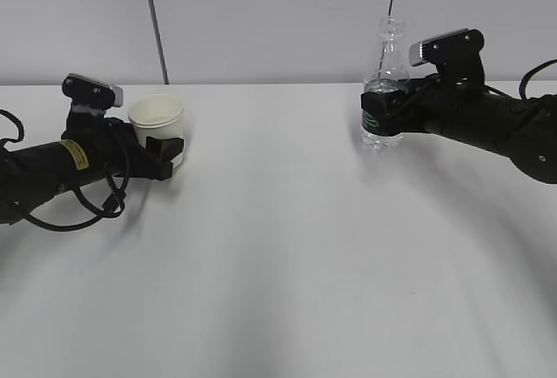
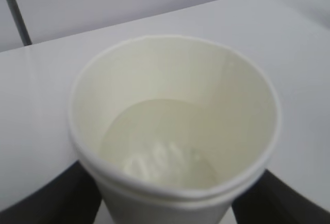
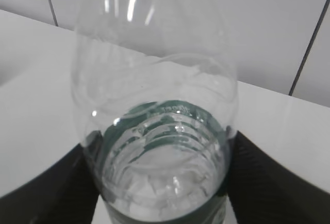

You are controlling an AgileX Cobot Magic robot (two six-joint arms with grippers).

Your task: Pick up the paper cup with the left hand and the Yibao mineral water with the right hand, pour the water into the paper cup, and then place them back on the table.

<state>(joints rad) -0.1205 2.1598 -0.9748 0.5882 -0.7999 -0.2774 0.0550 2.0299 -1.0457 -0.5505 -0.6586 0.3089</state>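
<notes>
The left hand (image 1: 171, 153) has its black fingers (image 2: 77, 193) closed around the paper cup (image 1: 160, 125), one finger on each side of the lower wall, well under the rolled rim. In the left wrist view the cup stands upright with a shallow pool of what looks like water on its cream floor. It sits at about 10 o'clock on the bench (image 1: 287, 247); whether its base touches the surface or hangs just above it cannot be told.

The right hand (image 1: 383, 117) has its fingers (image 3: 268, 182) clamped on the Yibao mineral water (image 1: 385, 91) across the green label band, low on the body. The bottle is upright at about 2 o'clock, its capless neck clear above the gripper, and its base seems to hang slightly above the bench. The right wrist view shows only a little water left in the bottom.

The cup will likely be light and soft-walled: a hard squeeze would oval the mouth, so the low grip near the stiffer base looks sound. The bottle, nearly empty, should be light but thin and smooth; the ribbed waist at the label probably gives the best purchase. The two things are well apart across the bench.
</notes>
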